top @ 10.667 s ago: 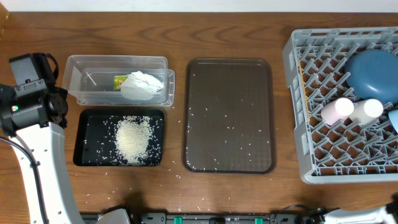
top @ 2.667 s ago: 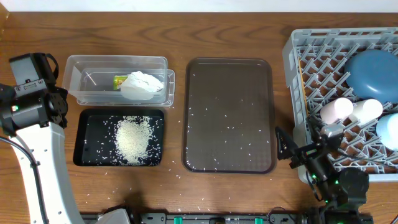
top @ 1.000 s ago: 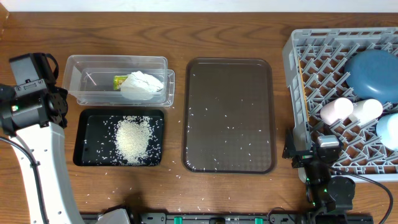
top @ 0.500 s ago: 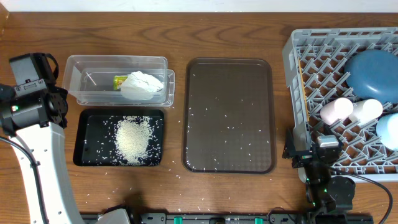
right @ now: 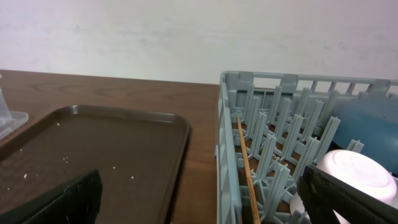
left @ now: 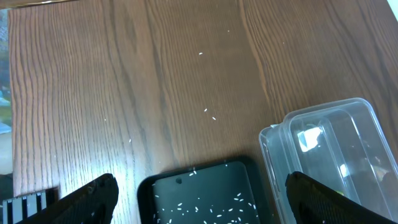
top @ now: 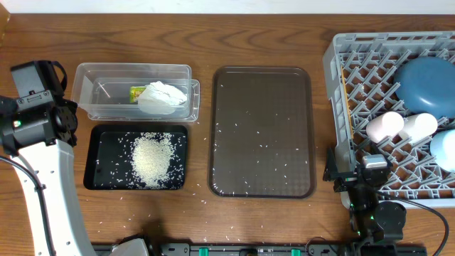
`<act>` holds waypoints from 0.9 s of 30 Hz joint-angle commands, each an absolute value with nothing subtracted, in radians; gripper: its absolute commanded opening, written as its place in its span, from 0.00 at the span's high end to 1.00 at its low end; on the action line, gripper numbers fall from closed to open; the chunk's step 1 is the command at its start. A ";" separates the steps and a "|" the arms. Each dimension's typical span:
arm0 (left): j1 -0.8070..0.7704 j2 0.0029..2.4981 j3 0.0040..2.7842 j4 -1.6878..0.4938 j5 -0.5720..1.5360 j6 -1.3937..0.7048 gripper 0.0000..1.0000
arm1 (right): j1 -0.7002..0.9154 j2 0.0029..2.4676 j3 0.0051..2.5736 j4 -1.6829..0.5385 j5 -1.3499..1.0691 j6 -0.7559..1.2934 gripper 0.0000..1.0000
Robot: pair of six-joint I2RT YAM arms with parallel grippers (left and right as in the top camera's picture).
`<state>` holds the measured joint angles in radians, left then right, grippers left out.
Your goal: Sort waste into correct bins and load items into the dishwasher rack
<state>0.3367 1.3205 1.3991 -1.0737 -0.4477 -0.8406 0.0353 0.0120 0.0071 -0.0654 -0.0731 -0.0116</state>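
Note:
The clear tub (top: 106, 71) holds the snack wrapper (top: 137, 92) and the tissue (top: 162, 97). A rice pile (top: 151, 158) lies in the black tray (top: 103, 160). The grey rack (top: 334, 78) at the right holds the dark-blue bowl (top: 426, 85), pink cup (top: 384, 126), white cup (top: 418, 126), light-blue bowl (top: 444, 149) and chopsticks (right: 247, 165) along its left wall. My right gripper (right: 205, 205) is open and empty, straddling the rack's front-left wall (right: 221, 143). My left gripper (left: 202, 205) hangs open and empty above the black tray's (left: 205, 193) left end, beside the tub (left: 336, 155).
A dark brown serving tray (top: 261, 85) lies mid-table with stray rice grains (top: 249, 135) on it. More grains dot the wood near the front edge (top: 206, 203). The left arm (top: 35, 121) stands at the table's left side.
Nothing has moved in the last second. Since the oldest frame the light-blue bowl has come further into view in the rack, and the right arm has come to rest at the rack's front-left corner.

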 commanded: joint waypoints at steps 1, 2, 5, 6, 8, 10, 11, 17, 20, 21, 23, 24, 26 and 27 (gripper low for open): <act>0.340 1.331 1.402 -1.077 -0.456 -0.843 0.11 | 0.053 0.006 0.006 -0.071 -0.060 -0.023 0.01; 0.340 1.331 1.402 -1.077 -0.456 -0.843 0.11 | 0.053 0.006 0.006 -0.071 -0.060 -0.023 0.01; 0.340 1.323 1.402 -1.077 -0.456 -0.843 0.11 | 0.053 0.006 0.006 -0.071 -0.060 -0.023 0.01; 0.340 1.317 1.402 -1.077 -0.456 -0.843 0.11 | 0.053 0.006 0.006 -0.071 -0.060 -0.023 0.01; 0.340 1.303 1.402 -1.077 -0.456 -0.843 0.11 | 0.053 0.006 0.006 -0.071 -0.060 -0.023 0.01; 0.340 1.286 1.402 -1.077 -0.456 -0.843 0.11 | 0.053 0.006 0.006 -0.071 -0.060 -0.023 0.01; 0.340 1.277 1.402 -1.077 -0.456 -0.843 0.11 | 0.053 0.006 0.006 -0.071 -0.060 -0.023 0.01; 0.340 1.223 1.402 -1.184 -0.453 -0.831 0.11 | 0.053 0.006 0.006 -0.071 -0.060 -0.023 0.01; 0.340 1.198 1.402 -1.313 -0.406 -0.831 0.11 | 0.053 0.006 0.006 -0.071 -0.060 -0.023 0.01; 0.340 1.191 1.402 -1.350 -0.382 -0.831 0.11 | 0.053 0.006 0.006 -0.071 -0.060 -0.023 0.01; 0.340 1.175 1.399 -1.416 -0.338 -0.831 0.11 | 0.053 0.006 0.006 -0.071 -0.060 -0.023 0.01; 0.340 1.166 1.392 -1.435 -0.312 -0.832 0.11 | 0.053 0.006 0.006 -0.071 -0.060 -0.023 0.01; 0.336 1.141 1.363 -1.442 -0.257 -0.831 0.11 | 0.053 0.006 0.006 -0.071 -0.060 -0.023 0.01; 0.328 1.125 1.339 -1.439 -0.237 -0.832 0.11 | 0.053 0.006 0.006 -0.071 -0.060 -0.023 0.01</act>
<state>0.3363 1.1568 1.3834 -1.4322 -0.3279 -0.8368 0.0353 0.0120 0.0071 -0.0662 -0.0704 -0.0120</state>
